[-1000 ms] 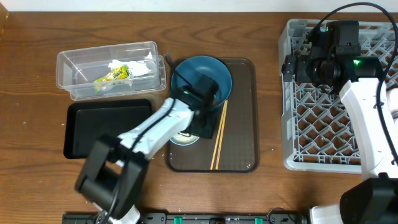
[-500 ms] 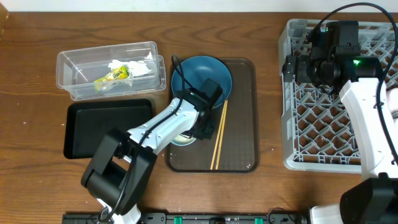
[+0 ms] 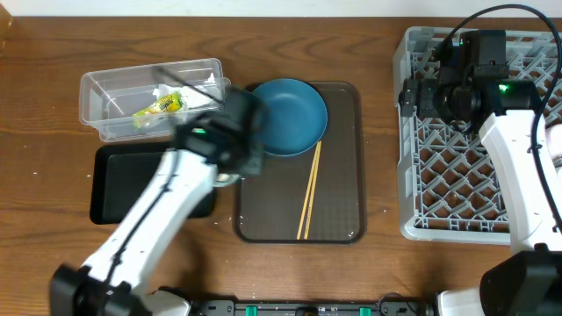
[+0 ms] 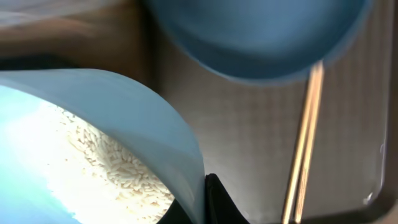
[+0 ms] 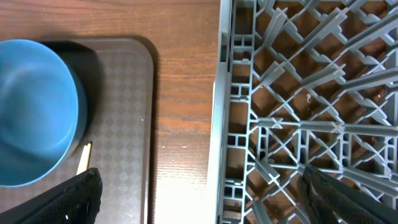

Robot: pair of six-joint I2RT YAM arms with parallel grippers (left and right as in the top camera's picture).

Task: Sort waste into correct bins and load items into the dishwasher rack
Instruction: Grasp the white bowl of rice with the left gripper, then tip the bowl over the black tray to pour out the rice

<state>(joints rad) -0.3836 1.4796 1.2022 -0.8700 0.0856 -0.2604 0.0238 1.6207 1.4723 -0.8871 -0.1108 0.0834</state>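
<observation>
**Rice bowl lifted off the tray, heading for a bin**

The left hand (image 4: 200,202) has closed fully on the rim of the pale-blue bowl (image 4: 93,124) and swung it left, off the brown serving tray (image 3: 338,202). In the wrist view the bowl fills the lower left, with rice grains (image 4: 106,168) heaped inside.

The spot it left by the tray's left edge is now bare. The chopsticks (image 3: 309,189) and the dark-blue bowl (image 3: 290,114) lie where they were.

The blurred arm sits over the upper right corner of the black tray (image 3: 132,171), just below the clear tub (image 3: 114,92) holding the snack wrapper (image 3: 156,107). The rice looks about to be tipped into a bin — which one I cannot tell.

At the far right, the right hand (image 5: 200,180) hangs wide open and empty over the left edge of the dishwasher rack (image 3: 457,175), unmoved.
</observation>
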